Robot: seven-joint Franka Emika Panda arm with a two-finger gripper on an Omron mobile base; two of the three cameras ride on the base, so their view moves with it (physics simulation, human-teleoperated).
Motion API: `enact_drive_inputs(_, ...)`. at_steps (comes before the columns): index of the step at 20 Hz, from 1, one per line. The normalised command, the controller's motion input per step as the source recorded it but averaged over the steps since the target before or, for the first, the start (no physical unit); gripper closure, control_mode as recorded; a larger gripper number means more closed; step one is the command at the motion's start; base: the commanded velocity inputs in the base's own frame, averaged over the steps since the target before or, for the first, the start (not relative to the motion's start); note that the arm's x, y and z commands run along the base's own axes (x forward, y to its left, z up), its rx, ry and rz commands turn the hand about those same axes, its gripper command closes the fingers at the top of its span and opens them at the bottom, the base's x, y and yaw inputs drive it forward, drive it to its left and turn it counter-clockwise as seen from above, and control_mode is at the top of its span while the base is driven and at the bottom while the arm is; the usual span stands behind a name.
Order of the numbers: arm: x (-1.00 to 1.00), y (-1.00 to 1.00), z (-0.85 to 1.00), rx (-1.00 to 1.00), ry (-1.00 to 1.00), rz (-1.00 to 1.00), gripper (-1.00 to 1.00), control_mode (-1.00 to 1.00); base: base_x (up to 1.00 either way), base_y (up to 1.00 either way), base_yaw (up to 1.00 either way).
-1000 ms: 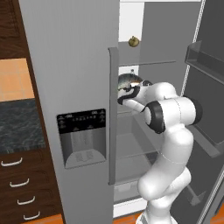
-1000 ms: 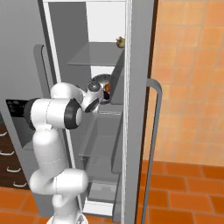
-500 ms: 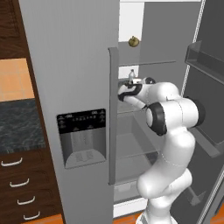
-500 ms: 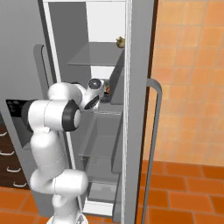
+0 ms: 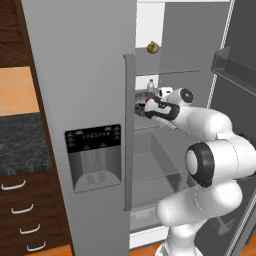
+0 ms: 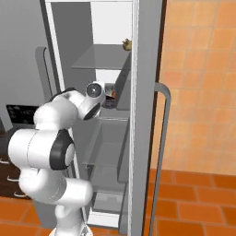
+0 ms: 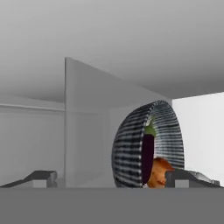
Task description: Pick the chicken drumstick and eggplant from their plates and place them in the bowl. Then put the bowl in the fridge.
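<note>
The grey fridge (image 5: 80, 100) stands with its right door swung open. On its middle shelf sits the dark streaked bowl (image 7: 131, 153), which looks tipped sideways in the rolled hand view. In the bowl lie the dark purple eggplant (image 7: 147, 155) and the orange-brown chicken drumstick (image 7: 158, 171). My gripper (image 7: 113, 179) is open, one fingertip on each side of the bowl, gripping nothing. From the base, the gripper (image 5: 146, 106) reaches into the fridge at the bowl (image 6: 109, 94). The plates are out of view.
A small round brownish thing (image 5: 153, 47) lies on the upper shelf, with a small bottle (image 5: 151, 84) below it. Door bins (image 5: 235, 65) line the open door on the right. A dark counter (image 5: 20, 145) with drawers (image 5: 20, 210) is left of the fridge.
The jaws went from shut on the bowl to wide open. The bowl stays on the middle shelf. The arm has clearly moved, its elbow now lower.
</note>
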Motion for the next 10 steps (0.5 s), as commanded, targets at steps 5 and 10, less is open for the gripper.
enact_drive_inputs(5,-0.99,0.01,0.9,-0.02,0.2,0.0,-1.0,-1.0,0.0,0.0,0.0)
enact_drive_inputs(10,-1.0,0.02,0.65,-0.01,0.23,0.0,-1.0,-1.0,0.0,0.0,0.0)
